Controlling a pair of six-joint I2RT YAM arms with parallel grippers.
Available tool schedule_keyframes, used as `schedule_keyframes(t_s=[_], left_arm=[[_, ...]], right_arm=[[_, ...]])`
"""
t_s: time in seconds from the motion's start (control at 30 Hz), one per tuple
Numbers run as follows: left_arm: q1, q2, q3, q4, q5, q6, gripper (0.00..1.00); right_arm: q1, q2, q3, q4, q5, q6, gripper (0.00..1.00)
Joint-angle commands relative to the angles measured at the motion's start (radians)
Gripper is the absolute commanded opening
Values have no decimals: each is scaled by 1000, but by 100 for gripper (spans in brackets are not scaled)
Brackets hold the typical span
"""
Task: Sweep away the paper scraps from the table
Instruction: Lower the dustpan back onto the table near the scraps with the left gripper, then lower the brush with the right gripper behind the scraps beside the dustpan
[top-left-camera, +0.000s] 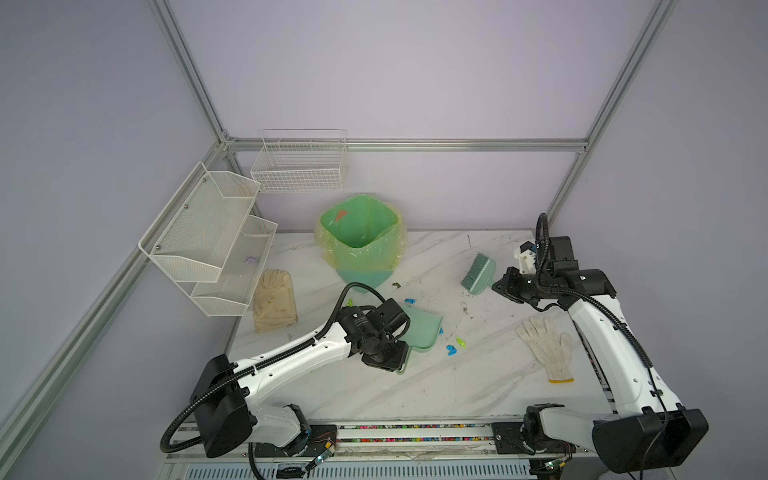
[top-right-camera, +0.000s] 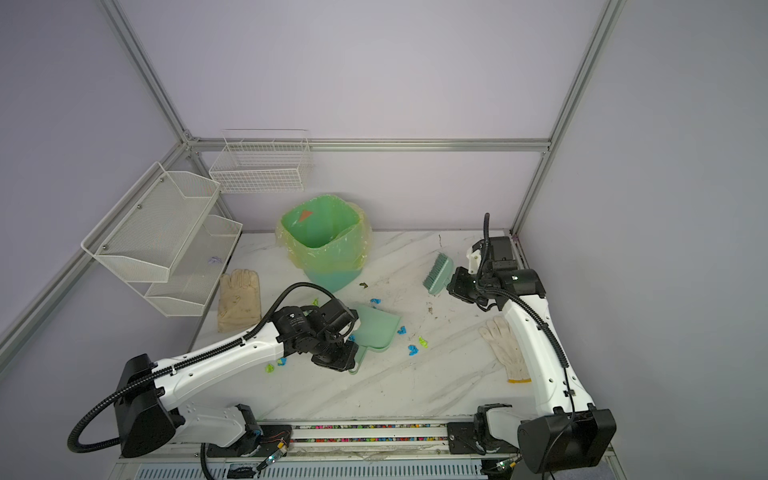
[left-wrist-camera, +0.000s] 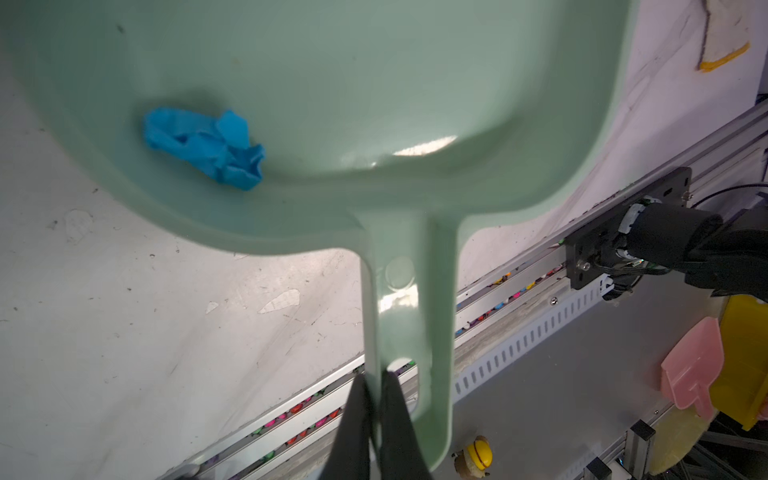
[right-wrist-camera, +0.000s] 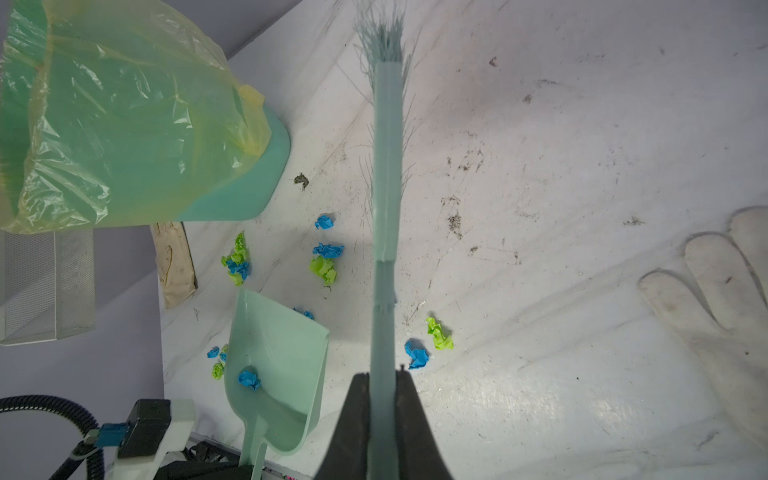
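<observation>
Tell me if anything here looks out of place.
Blue and green paper scraps lie scattered on the table around the dustpan, only one blue wad inside it. A white glove and a beige glove lie loose too.

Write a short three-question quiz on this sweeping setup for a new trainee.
1. True or false: the dustpan has exactly one blue scrap lying in it.
2. What is the right gripper shut on? A) a brush B) a sponge C) a cloth
3. Which part of the dustpan does the left gripper pinch?
Key: 1 true; 2 A; 3 the handle.
</observation>
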Motion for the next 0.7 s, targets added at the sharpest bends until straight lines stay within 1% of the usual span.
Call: schedule_keyframes(t_s=[0.0,0.1,0.3,0.43,0.67], left_arm=[[-4,9,-41,58,-5,-11,0],[-3,15,-52,57,-5,-1,0],[6,20,-70,30,3,23,0],[22,24,-71,-1,-5,46,0],[46,9,-77,-5,-8,57,0]], right_arm=[[20,-30,-22,-22,-41,-5,0],[65,-33,-28,-47,-38,-5,0],[199,-23,-24,-120,-6,16,0],[234,-21,-16,-157,3,24,0],[271,-30,-41,-147,18,57,0]])
